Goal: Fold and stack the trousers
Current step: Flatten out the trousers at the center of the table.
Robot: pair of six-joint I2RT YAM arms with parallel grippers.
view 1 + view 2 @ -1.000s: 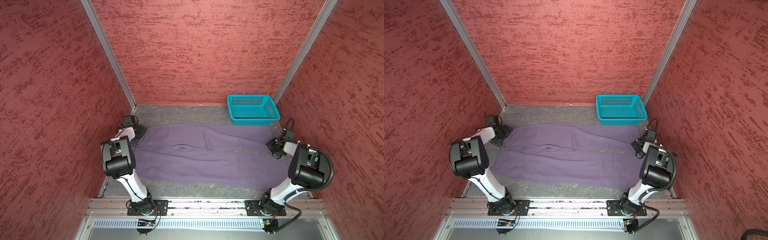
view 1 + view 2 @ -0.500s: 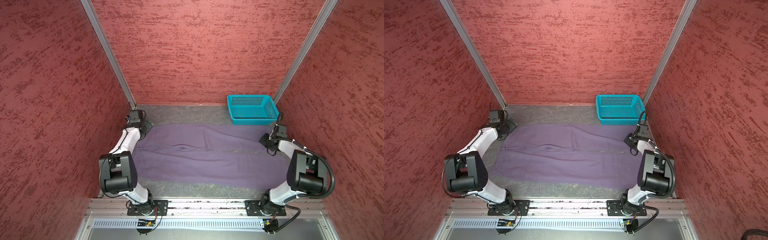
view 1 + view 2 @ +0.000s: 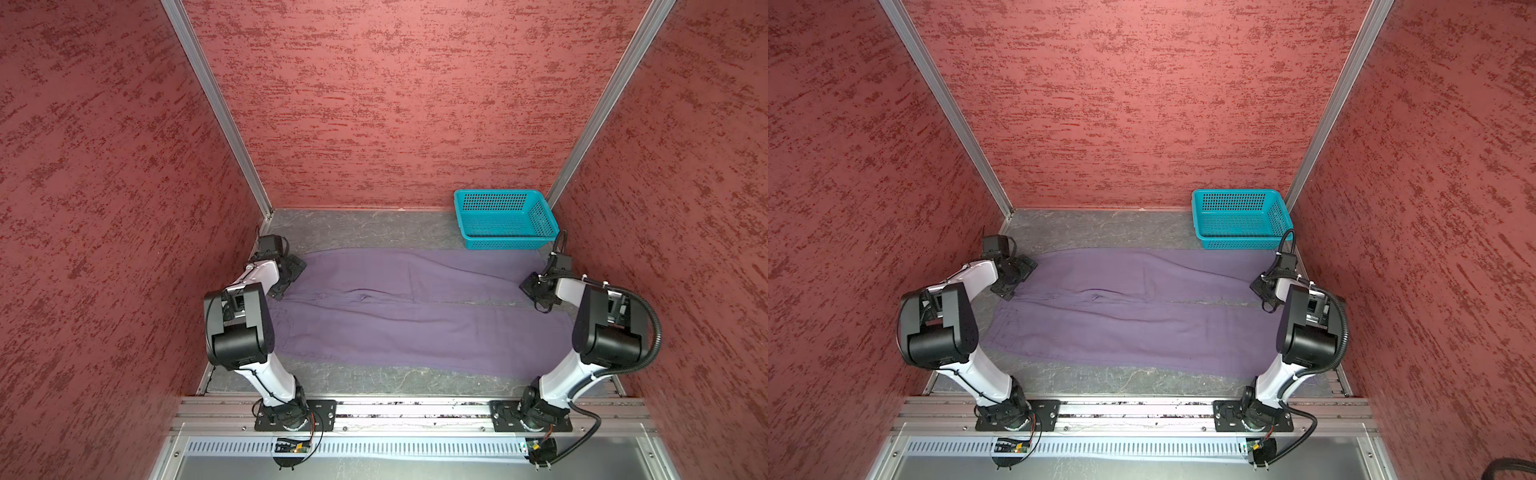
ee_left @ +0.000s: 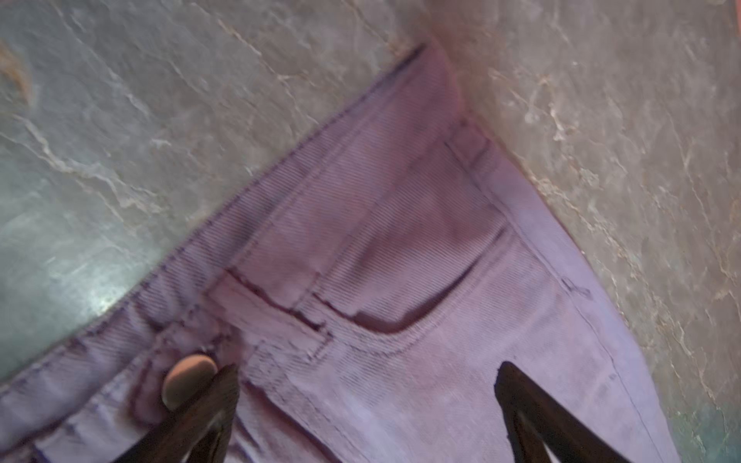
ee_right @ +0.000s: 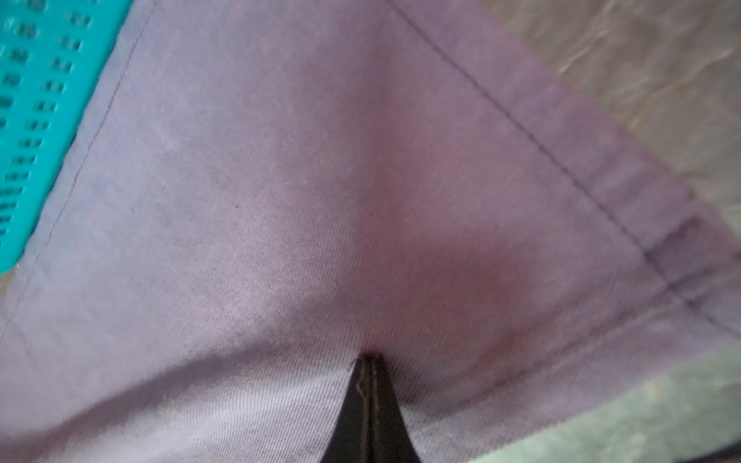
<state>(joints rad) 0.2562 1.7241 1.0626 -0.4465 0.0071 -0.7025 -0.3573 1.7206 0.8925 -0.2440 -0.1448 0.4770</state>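
The purple trousers lie flat across the table, waistband on the left and legs running right. My left gripper hovers over the far end of the waistband. In the left wrist view it is wide open above the front pocket, one fingertip beside the waist button. My right gripper is at the hem end of the far leg. In the right wrist view it is shut, and the leg fabric puckers at its tips.
A teal mesh basket stands at the back right, touching the far leg's edge; its wall shows in the right wrist view. Red walls close in on three sides. A metal rail with the arm bases runs along the front.
Both grippers have shifted slightly inward over the last second. The left jaws stayed wide open, the right ones shut. The trousers lie as before.
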